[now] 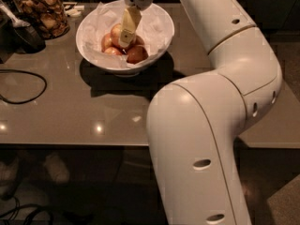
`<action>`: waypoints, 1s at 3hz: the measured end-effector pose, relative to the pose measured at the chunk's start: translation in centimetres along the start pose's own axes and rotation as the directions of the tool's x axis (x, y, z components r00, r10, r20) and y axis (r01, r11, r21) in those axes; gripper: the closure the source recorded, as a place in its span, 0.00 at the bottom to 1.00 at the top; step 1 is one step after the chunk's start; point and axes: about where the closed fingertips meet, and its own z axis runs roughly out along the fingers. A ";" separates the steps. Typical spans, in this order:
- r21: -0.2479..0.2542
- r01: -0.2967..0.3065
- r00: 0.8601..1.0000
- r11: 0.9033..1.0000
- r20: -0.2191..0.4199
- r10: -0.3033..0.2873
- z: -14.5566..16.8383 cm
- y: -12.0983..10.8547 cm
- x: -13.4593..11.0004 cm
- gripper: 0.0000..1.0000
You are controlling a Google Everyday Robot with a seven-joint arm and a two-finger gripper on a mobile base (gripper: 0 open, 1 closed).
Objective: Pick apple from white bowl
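Observation:
The white bowl (pixel 162 35), lined with crumpled white paper, stands at the back of the grey table. It holds several apples. The largest, paler apple (pixel 115 32) lies in the middle, partly hidden behind my gripper. Smaller, redder apples (pixel 136 55) lie around it. My gripper (pixel 124 40) reaches down into the bowl from above, its tip at the pale apple's right side and among the other apples. My white arm fills the right side of the view.
A glass jar of brown snacks (pixel 44 14) stands at the back left, with a dark object (pixel 21 36) beside it. A black cable (pixel 29 97) loops on the table's left part. The table's front edge (pixel 70 145) runs across the view.

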 end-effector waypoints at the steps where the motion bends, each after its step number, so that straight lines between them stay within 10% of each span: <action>1: -0.017 -0.003 1.000 1.000 -0.006 0.003 1.0 0.0 0.0 0.12; 3: -0.039 -0.013 1.000 0.999 -0.016 0.013 2.2 0.0 0.4 0.13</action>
